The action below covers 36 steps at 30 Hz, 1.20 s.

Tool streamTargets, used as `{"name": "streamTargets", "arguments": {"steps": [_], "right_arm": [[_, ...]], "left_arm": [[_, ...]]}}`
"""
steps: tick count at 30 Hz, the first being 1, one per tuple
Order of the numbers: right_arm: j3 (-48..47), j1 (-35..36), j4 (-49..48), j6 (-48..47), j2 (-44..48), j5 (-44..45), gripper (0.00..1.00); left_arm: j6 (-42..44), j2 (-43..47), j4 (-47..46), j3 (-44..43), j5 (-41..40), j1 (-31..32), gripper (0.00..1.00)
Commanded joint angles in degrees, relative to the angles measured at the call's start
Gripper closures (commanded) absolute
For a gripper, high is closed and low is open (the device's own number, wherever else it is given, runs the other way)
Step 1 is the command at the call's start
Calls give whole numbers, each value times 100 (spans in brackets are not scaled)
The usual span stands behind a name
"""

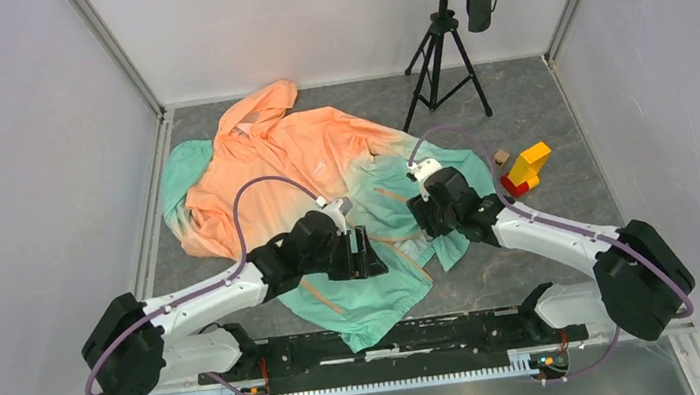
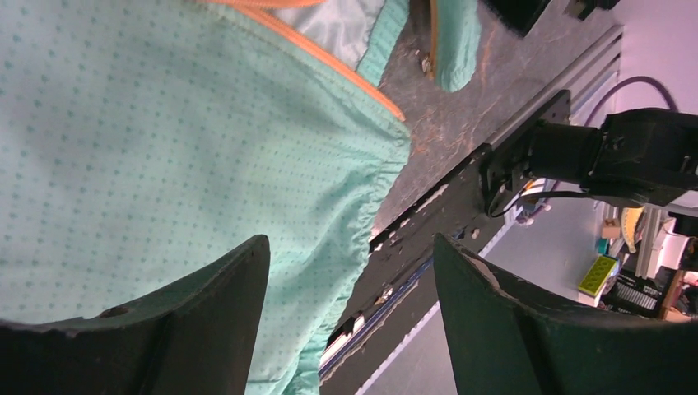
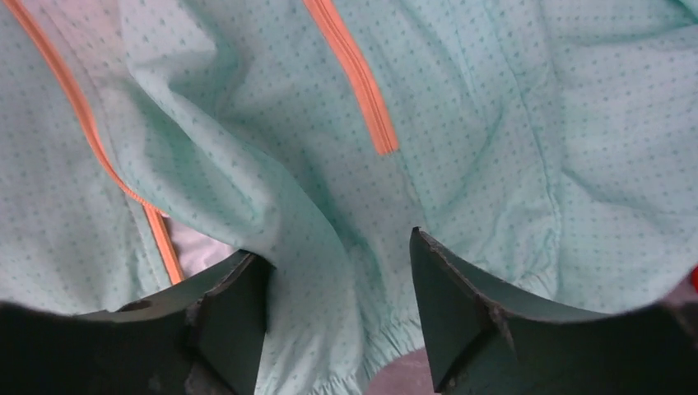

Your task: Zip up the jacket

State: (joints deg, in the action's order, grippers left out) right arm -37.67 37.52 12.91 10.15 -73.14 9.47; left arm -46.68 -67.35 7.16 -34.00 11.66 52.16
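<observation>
The jaws of the left gripper (image 1: 365, 253) are seen spread apart over the teal hem at lower centre of the top view. Those of the right gripper (image 1: 432, 218) are likewise spread, over teal fabric crossed by an orange zipper (image 3: 350, 70). The jacket (image 1: 311, 162) is laid crumpled across mid-frame, hood at upper left.

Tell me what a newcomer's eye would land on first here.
The thin hooded windbreaker, orange at the hood fading to teal at the hem, sprawls crumpled across the middle of the grey table. The left gripper and right gripper hang open over its teal lower part. Small yellow and red blocks sit at right, a black tripod farther back.
</observation>
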Motion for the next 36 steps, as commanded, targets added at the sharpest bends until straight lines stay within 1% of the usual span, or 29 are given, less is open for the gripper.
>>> {"name": "streamTargets", "arguments": {"steps": [1, 3, 5, 7, 8, 9, 11, 12, 13, 14, 15, 16, 17, 18, 19, 22, 27, 31, 34, 35, 36], "right_arm": [[-511, 217, 771, -229, 191, 381, 31], [-604, 608, 1098, -214, 456, 511, 27], [-683, 1006, 1393, -103, 721, 709, 18], [-733, 1310, 1598, -15, 923, 577, 17], [-689, 1387, 1622, 40, 992, 356, 17], [-610, 1460, 1568, 77, 1062, 94, 19], [-252, 1495, 1233, 110, 1162, -614, 23], [-35, 1493, 1009, 135, 1178, -912, 26], [144, 1496, 792, 176, 1159, -1353, 32], [295, 1494, 590, 203, 1135, -1646, 42], [443, 1496, 369, 283, 1113, -1865, 55], [549, 1487, 234, 391, 1070, -1915, 65], [628, 1487, 174, 493, 1033, -1865, 74], [671, 1491, 184, 547, 978, -1771, 76], [709, 1478, 228, 590, 925, -1646, 75], [867, 1417, 336, 752, 850, -1252, 67], [1222, 1212, -27, 854, 909, -1202, 59], [1352, 1048, -321, 851, 813, -1271, 59], [1374, 1047, -438, 827, 691, -1549, 58], [1396, 1048, -484, 826, 678, -1648, 59], [1404, 1043, -499, 828, 698, -1683, 63]], "left_arm": [[-272, 145, -566, -37, -334, 48, 21], [-265, 139, -584, -42, -375, 48, 21], [-248, 138, -584, -57, -435, 46, 21], [-274, 188, -604, -35, -546, 48, 21], [-287, 218, -625, -9, -626, 48, 19], [-311, 265, -636, 13, -687, 48, 15], [-345, 358, -674, 80, -815, 48, 9], [-355, 399, -689, 128, -838, 46, 8], [-364, 433, -689, 153, -847, 41, 7], [-369, 441, -689, 173, -849, 48, 7], [-369, 440, -690, 166, -835, 48, 7], [-377, 442, -689, 172, -804, 47, 7], [-394, 440, -689, 181, -766, 48, 8], [-403, 442, -689, 195, -718, 48, 8], [-432, 446, -689, 215, -674, 48, 8], [-512, 494, -908, 312, -569, 46, 10], [-584, 586, -952, 413, -552, 48, 11], [-674, 600, -1051, 447, -446, 48, 13], [-711, 532, -1096, 438, -361, 48, 13], [-727, 507, -1130, 445, -327, 48, 14], [-749, 485, -1165, 467, -292, 48, 14]]}}
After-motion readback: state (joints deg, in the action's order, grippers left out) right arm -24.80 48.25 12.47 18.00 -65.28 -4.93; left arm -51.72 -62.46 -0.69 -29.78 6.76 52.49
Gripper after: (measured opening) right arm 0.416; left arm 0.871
